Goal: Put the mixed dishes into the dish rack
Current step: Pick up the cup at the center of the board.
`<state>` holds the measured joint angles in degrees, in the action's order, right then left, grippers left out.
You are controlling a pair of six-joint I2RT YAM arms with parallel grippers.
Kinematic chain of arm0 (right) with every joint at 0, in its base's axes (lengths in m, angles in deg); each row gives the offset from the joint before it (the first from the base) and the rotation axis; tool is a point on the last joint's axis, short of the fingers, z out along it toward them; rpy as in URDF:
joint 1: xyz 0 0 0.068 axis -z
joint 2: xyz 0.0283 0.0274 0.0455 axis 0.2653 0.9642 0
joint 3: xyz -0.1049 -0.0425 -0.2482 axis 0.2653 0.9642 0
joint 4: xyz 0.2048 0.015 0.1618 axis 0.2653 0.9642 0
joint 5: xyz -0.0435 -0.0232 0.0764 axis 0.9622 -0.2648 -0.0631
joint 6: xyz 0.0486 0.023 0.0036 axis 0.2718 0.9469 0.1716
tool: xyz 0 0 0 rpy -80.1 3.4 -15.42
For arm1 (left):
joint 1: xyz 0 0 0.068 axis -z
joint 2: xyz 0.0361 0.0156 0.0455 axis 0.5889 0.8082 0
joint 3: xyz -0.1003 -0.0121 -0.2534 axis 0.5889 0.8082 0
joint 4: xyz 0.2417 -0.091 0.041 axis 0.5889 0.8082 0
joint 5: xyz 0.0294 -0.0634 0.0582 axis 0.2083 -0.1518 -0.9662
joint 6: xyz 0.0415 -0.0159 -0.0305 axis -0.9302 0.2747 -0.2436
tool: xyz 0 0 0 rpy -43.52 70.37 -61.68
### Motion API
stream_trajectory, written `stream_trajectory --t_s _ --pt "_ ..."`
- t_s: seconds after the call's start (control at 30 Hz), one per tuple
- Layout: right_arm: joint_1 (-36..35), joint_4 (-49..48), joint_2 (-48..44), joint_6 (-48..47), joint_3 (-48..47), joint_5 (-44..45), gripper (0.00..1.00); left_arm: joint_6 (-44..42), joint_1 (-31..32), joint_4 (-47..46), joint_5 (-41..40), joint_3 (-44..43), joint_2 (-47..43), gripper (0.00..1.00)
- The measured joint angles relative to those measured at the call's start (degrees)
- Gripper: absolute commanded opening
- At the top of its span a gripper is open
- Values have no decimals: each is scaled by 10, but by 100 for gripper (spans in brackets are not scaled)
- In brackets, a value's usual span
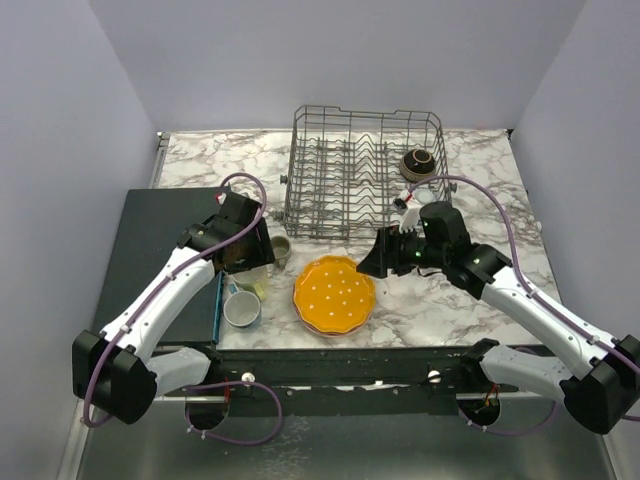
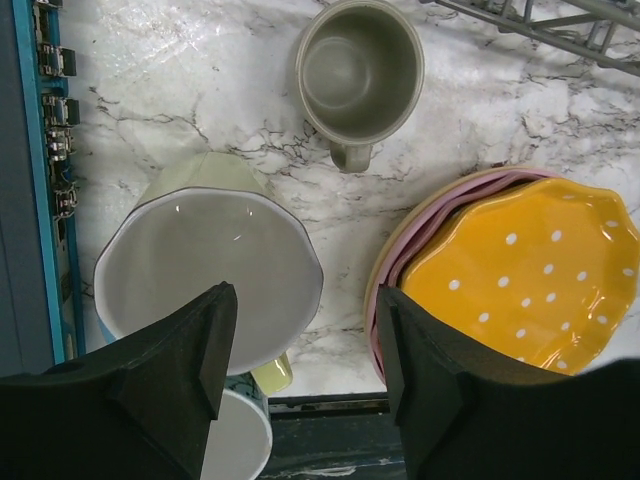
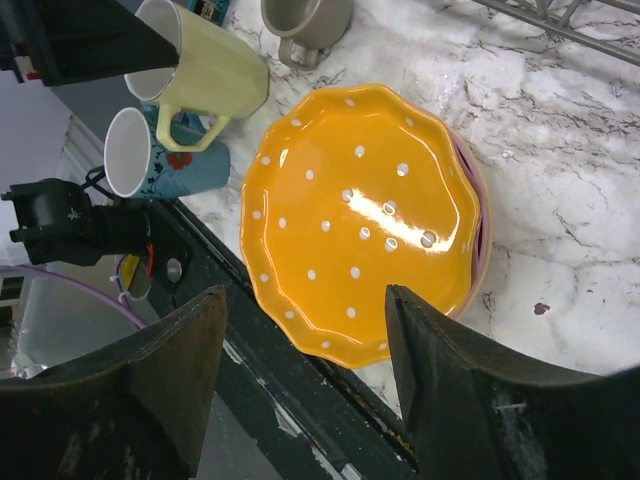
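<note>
A brown bowl (image 1: 417, 163) sits in the dish rack (image 1: 340, 165), right end.

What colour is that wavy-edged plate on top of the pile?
The scalloped plate is orange with white dots, clearest in the right wrist view.

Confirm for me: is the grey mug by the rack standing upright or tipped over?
Upright. The left wrist view looks down into the grey mug: open mouth facing up, bare bottom visible, handle sticking out sideways.
</note>
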<state>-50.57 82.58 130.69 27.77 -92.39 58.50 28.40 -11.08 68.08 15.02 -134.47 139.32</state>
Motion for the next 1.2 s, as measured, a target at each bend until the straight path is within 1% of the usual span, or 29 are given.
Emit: stream_trajectory --t_s 0.23,0.37,0.47,0.67,0.87,1.2 --pt "0 0 -14 9 8 0 69 -5 0 -14 -2 5 49 52" --pt "0 0 -14 12 17 0 70 -11 0 -20 -2 5 66 43" --pt "0 0 -13 15 18 0 70 -16 0 -23 -3 5 71 35" --pt "0 0 -5 16 18 0 69 -26 0 -29 -4 5 84 15" --pt "-1 0 6 18 18 0 69 -37 3 -21 -7 0 85 1" --pt "-5 0 17 20 18 0 69 -44 3 -17 -16 -4 85 0"
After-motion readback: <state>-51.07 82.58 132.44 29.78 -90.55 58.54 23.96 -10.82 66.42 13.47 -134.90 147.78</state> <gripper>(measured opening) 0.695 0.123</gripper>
